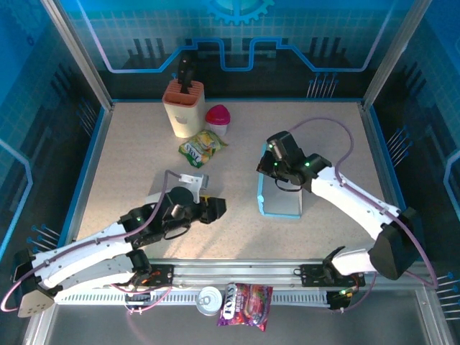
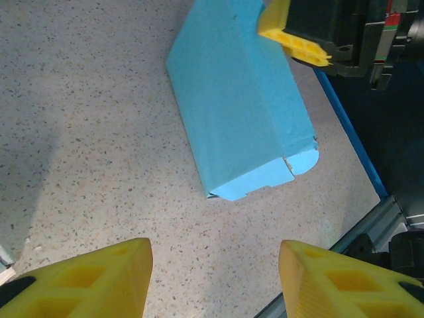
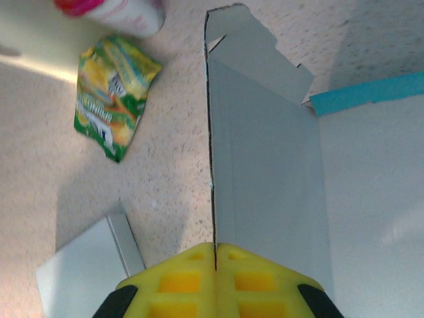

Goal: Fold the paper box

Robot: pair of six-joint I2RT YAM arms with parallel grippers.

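Right gripper (image 3: 215, 257) clenched on upright flap (image 3: 265, 185) of light-blue paper box (image 1: 282, 198); your left gripper (image 2: 215, 265) released, pointing 3 o'clock; flap's upper edge between pads (image 3: 179, 281).

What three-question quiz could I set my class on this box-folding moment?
1. True or false: the left gripper is open and apart from the blue paper box.
2. The right gripper is shut on: A a box panel; B the tin can; C the pink-lidded cup.
3. Fill in: the green snack packet lies just nearer the arms than the beige ___.
Key: 1 true; 2 A; 3 knife block.
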